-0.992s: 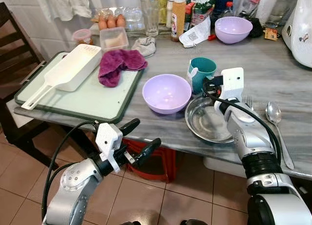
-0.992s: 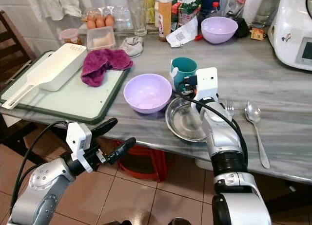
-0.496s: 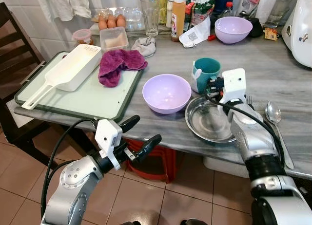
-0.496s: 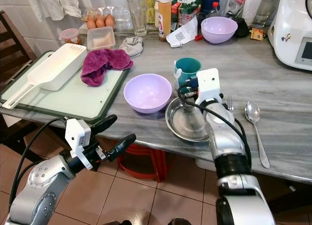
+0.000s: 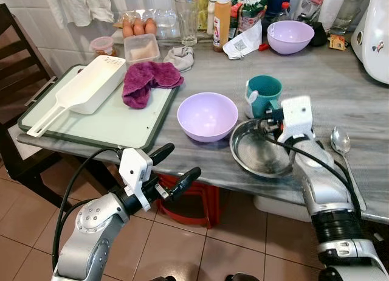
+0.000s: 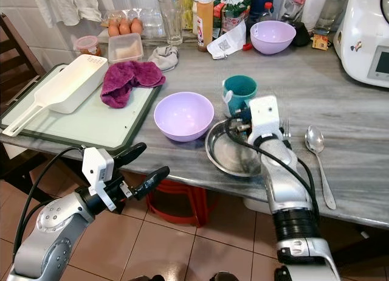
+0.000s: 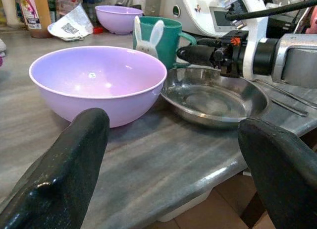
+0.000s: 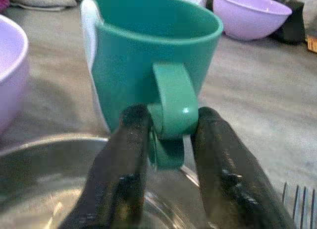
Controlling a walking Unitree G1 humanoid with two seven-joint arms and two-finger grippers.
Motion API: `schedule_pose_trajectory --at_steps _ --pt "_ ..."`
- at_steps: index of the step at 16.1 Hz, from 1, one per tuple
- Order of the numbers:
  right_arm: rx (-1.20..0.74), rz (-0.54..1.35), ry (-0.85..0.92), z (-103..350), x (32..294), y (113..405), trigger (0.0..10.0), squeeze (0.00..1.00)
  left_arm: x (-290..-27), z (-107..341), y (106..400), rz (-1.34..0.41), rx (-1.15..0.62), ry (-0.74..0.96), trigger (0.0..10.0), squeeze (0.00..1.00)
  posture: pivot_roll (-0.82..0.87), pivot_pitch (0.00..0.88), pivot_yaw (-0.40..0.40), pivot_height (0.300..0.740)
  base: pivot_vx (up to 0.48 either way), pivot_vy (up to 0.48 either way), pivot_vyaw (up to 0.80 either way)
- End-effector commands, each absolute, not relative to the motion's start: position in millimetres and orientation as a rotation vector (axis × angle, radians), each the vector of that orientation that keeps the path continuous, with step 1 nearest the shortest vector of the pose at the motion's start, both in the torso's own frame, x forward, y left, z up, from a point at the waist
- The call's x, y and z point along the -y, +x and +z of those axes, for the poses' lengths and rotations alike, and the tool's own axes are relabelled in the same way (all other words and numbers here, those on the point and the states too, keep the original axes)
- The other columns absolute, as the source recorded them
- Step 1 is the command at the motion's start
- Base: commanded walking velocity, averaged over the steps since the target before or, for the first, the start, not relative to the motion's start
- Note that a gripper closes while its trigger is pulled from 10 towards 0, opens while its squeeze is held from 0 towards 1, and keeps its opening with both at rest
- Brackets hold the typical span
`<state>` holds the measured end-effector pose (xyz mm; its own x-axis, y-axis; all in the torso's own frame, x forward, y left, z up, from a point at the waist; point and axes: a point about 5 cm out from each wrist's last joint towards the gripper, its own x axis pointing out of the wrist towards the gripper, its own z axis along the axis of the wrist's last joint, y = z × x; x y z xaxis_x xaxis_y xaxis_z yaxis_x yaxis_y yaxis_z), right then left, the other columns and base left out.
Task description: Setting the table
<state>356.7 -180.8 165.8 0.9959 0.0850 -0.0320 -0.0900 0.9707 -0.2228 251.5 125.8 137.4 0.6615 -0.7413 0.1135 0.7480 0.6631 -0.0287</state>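
No words or numbers can be read; a white packet on the tabletop bears a QR code.

The mug stands behind the steel plate, seemingly touching its rim, bowl to their left.

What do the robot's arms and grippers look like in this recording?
Both arms are silver with black joint rings and looping black cables. Each wrist carries a white boxy camera housing. The left gripper and the right gripper each have two long, rounded black fingers.
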Motion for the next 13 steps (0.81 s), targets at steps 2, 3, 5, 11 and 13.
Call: schedule_pose_trajectory --at_steps 2,3,5,11,13 --pt "-0.015 0.055 -0.224 170.3 183.2 351.8 10.0 1.00 -128.9 136.2 253.9 -0.835 0.093 -0.065 10.0 0.00 -0.19 0.132 0.088 0.740 0.000 0.000 0.00" --pt "-0.011 0.041 -0.225 172.1 185.0 350.9 10.0 1.00 -128.7 136.0 254.2 -0.836 0.094 -0.065 10.0 0.00 -0.19 0.132 0.088 0.740 0.000 0.000 0.00" --pt "0.002 0.021 -0.226 176.0 187.0 349.8 10.0 1.00 -130.2 136.5 256.2 -0.832 0.096 -0.064 10.0 0.00 -0.19 0.127 0.089 0.740 0.000 0.000 0.00" --pt "0.138 -0.007 -0.238 199.7 184.2 344.4 10.0 1.00 -131.1 139.0 261.2 -0.805 0.121 -0.066 10.0 0.00 -0.19 0.116 0.086 0.740 0.000 0.000 0.00" --pt "0.157 -0.014 -0.240 203.1 183.3 342.4 10.0 1.00 -131.7 141.2 262.8 -0.787 0.134 -0.073 10.0 0.00 -0.19 0.114 0.086 0.740 0.000 0.000 0.00"
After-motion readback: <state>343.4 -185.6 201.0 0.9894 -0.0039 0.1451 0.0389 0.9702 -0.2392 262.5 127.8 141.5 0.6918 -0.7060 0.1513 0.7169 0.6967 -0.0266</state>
